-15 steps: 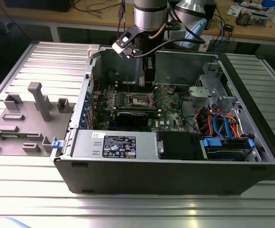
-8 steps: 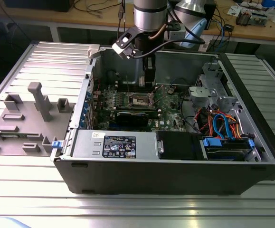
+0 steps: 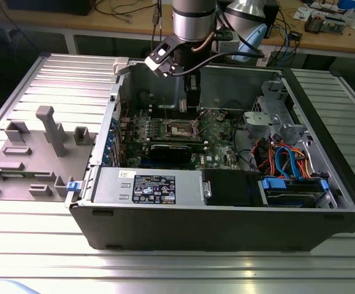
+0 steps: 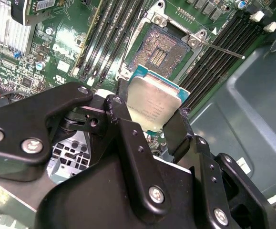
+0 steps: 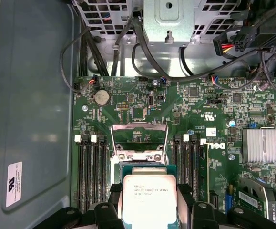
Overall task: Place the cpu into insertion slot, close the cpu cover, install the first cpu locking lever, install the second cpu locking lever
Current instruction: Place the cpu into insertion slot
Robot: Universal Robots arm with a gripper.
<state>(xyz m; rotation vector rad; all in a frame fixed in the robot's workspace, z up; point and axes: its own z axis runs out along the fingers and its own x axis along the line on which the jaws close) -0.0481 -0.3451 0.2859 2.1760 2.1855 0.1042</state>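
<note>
Gripper [image 4: 149, 117] jaws clamped on opposite edges of the cpu [image 4: 153, 102], which is held flat with its metal top outward, presumably for a level drop. The cpu is near the bare socket [image 4: 159, 50] and not yet seated. The cpu cover [image 5: 138, 128] is swung up and the locking lever [image 4: 223, 50] released, giving access to the motherboard [image 5: 199, 105].

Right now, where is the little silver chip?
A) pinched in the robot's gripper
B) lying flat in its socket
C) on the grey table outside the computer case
A: in the second wrist view the cpu sits clamped in the gripper, while the socket beyond it is empty, its contacts showing.
</note>
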